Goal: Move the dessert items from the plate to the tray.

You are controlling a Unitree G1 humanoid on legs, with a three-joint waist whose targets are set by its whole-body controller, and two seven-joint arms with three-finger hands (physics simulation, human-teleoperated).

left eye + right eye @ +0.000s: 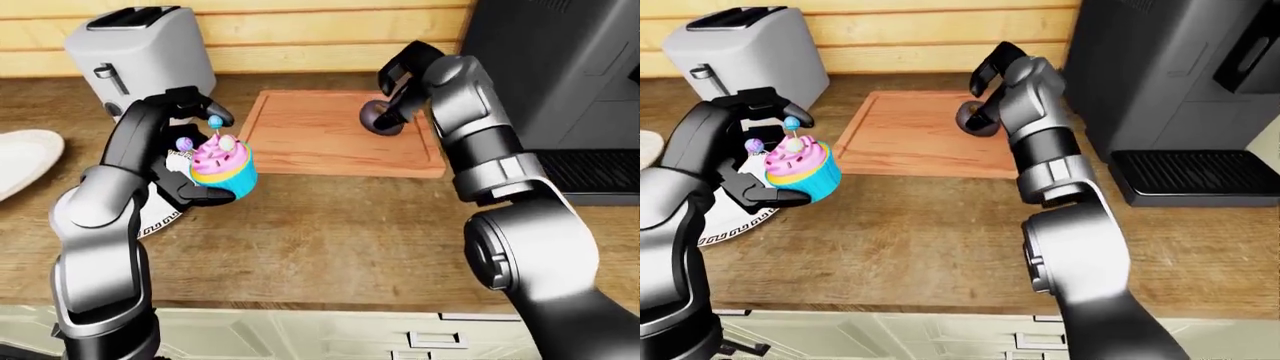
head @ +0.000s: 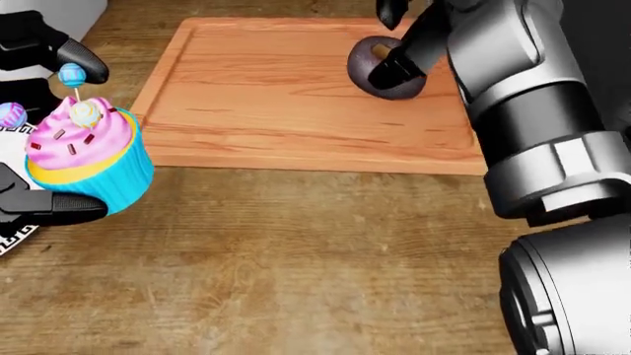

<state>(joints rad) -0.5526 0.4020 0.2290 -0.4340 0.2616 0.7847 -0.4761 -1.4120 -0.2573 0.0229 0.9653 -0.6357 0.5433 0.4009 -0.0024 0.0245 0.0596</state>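
The left hand (image 1: 190, 154) grips the cupcake (image 1: 224, 166) above the plate (image 1: 735, 221), left of the tray (image 2: 296, 96). The right hand (image 2: 394, 52) holds the donut (image 2: 379, 68) over the tray; a loose grip could tip the cupcake onto the worktop (image 1: 330, 232).

tray (image 2: 266, 96): smooth light wood | counter (image 2: 296, 259): rough grained wood | toaster (image 1: 140, 56): matt grey metal

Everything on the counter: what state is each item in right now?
Cupcake: lifted, gripped in the left hand.
Donut: over the tray, at the right hand; contact unclear.
Tray: flat on the counter.
Plate: partly hidden beneath the left arm.
Toaster: upright.
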